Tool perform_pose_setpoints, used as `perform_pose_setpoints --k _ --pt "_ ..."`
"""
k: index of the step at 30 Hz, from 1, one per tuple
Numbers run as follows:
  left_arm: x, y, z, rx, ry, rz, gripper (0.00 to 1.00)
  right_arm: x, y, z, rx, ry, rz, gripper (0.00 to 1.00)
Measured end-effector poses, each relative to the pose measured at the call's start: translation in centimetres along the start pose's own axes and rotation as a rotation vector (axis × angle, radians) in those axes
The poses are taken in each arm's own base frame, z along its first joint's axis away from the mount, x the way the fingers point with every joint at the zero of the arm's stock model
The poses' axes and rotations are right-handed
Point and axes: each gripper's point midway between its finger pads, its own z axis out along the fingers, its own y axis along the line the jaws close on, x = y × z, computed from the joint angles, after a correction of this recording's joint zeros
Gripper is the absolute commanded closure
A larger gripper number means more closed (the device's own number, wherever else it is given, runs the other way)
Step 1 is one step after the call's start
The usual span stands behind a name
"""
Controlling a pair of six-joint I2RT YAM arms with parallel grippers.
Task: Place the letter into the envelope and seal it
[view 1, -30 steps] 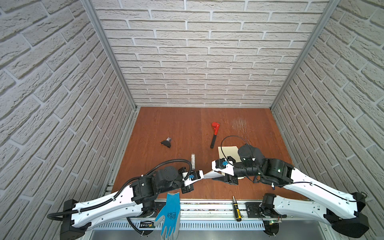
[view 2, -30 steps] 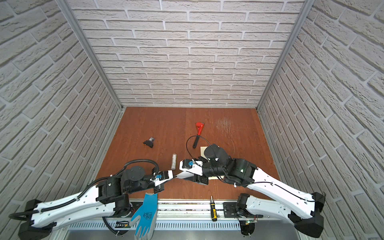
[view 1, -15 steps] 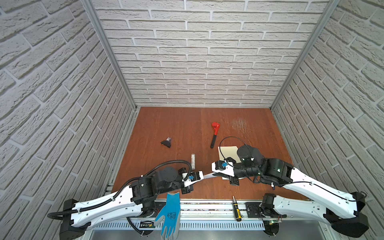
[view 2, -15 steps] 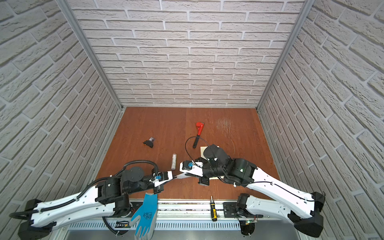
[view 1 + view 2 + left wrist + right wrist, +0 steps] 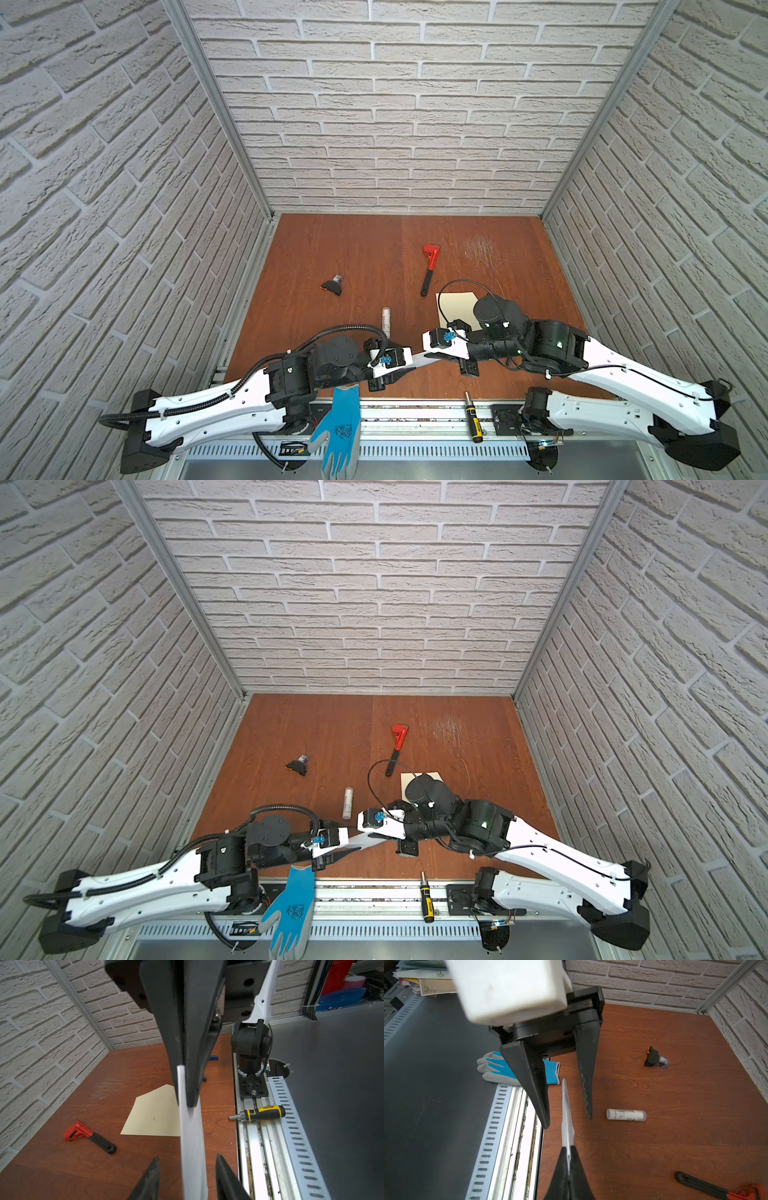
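Letter (image 5: 192, 1142): clamped in closed right gripper (image 5: 568, 1153)
Left gripper (image 5: 187, 1157): jaws apart, gripping nothing
Remaining: envelope (image 5: 153, 1113) unfilled, unsealed

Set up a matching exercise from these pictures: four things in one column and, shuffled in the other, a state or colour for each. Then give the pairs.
Things
1. right hand
2. left hand
3. envelope
4. glue stick

States
A. cream, lying flat
B. open, jaws either side of the letter
C. shut on the letter
D. white cylinder, lying on its side

Pairs: 1-C, 2-B, 3-A, 4-D
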Motion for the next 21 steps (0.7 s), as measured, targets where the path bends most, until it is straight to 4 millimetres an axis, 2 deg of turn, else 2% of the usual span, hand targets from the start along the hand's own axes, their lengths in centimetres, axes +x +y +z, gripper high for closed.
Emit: perform_pose_setpoints --k 4,11,17,19,21 --pt "-0.8 -0.6 0.3 0.028 -0.019 0.012 0.72 -0.1 0.1 0.2 0.005 -0.002 -0.002 0.94" --pt "-1.7 -0.4 0.0 0.024 -0.042 0.015 0.99 0.0 0.0 0.4 0.014 0.004 -0.004 0.93" --pt "-1.5 -0.2 0.0 0.009 -0.033 0.016 1.0 0.0 0.0 0.5 0.013 0.004 -0.002 0.67" --pt "-1.5 -0.1 0.0 0.004 -0.031 0.017 1.0 0.1 0.1 0.6 0.01 0.005 -0.002 0.67" --pt "-1.6 0.0 -0.2 -0.002 -0.037 0.018 1.0 0.4 0.2 0.7 0.008 0.009 -0.001 0.74"
